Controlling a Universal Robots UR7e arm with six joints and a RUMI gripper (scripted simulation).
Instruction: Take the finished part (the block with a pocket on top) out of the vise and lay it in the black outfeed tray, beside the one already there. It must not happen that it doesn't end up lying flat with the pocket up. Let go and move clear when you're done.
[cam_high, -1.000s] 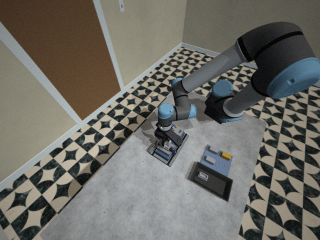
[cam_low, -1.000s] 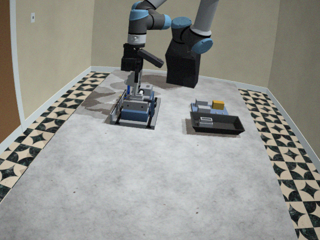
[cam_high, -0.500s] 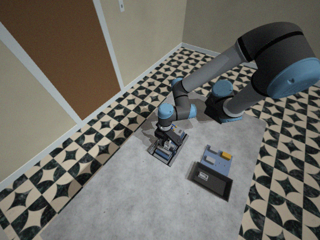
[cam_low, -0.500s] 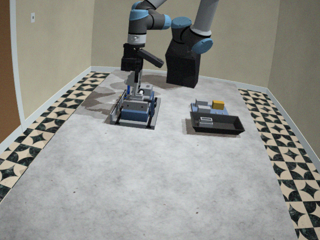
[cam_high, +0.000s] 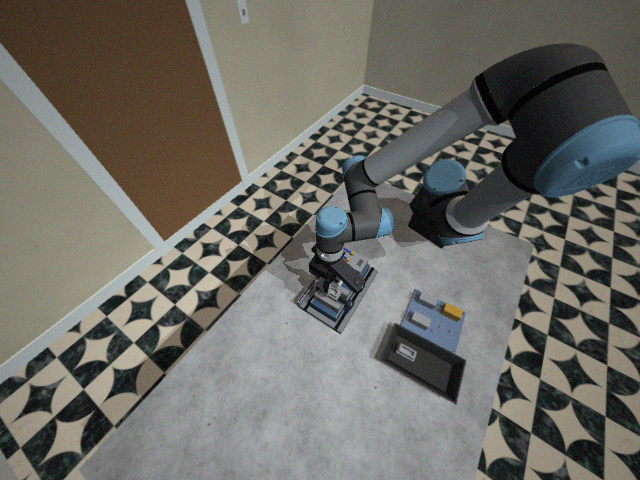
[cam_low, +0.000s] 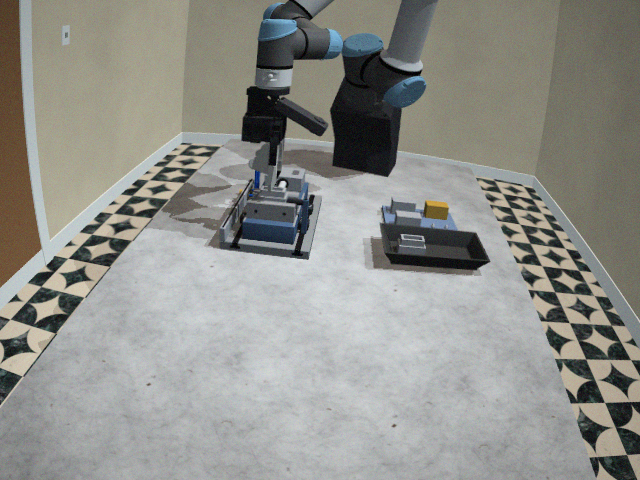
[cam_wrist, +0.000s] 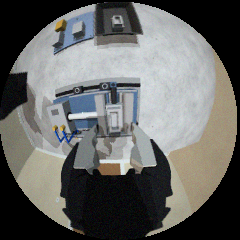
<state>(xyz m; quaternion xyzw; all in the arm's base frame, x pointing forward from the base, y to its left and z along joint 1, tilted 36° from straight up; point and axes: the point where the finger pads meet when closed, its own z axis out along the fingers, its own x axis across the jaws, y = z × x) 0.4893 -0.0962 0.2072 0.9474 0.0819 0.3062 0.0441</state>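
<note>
Light switch-like wall plate (cam_high: 243, 11) (cam_low: 65, 35), any lettering too small to read.

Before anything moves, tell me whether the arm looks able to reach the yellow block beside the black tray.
Probably yes: the yellow block stands uncovered on the blue plate, though the gripper would first need to lift clear of the vise.

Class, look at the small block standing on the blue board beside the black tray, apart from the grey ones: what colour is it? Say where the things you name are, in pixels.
Yellow (cam_high: 452, 311) (cam_low: 436, 210) (cam_wrist: 60, 25), clearest in the exterior view.
</note>
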